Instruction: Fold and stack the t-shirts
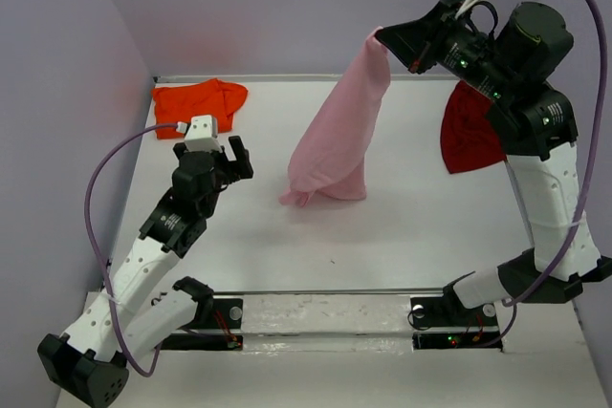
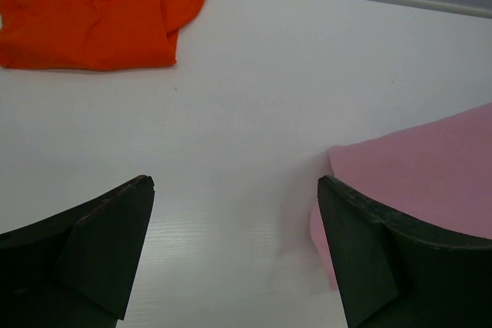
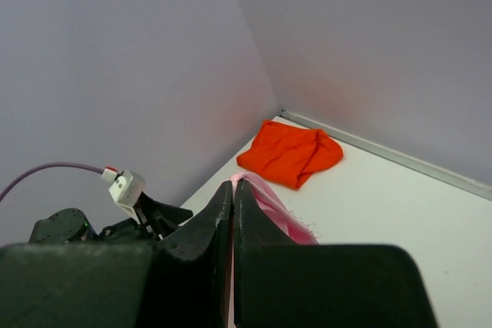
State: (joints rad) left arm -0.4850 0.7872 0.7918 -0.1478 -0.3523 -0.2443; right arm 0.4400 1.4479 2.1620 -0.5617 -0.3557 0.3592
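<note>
My right gripper (image 1: 382, 37) is shut on the top of the light pink t-shirt (image 1: 337, 131) and holds it high, so it hangs in a long drape with its lower end resting on the table. In the right wrist view the pink cloth (image 3: 269, 203) shows pinched at the fingertips (image 3: 223, 197). The bright orange t-shirt (image 1: 196, 104) lies bunched at the far left corner; it also shows in the left wrist view (image 2: 84, 13) and the right wrist view (image 3: 290, 151). The dark red t-shirt (image 1: 466, 133) lies at the far right, partly behind the right arm. My left gripper (image 1: 236, 158) is open and empty, left of the pink shirt (image 2: 423, 167).
The white table (image 1: 402, 236) is walled by lilac panels at the back and sides. A purple cable (image 1: 105, 179) loops beside the left arm. Both arm bases sit on the rail at the near edge (image 1: 325, 317).
</note>
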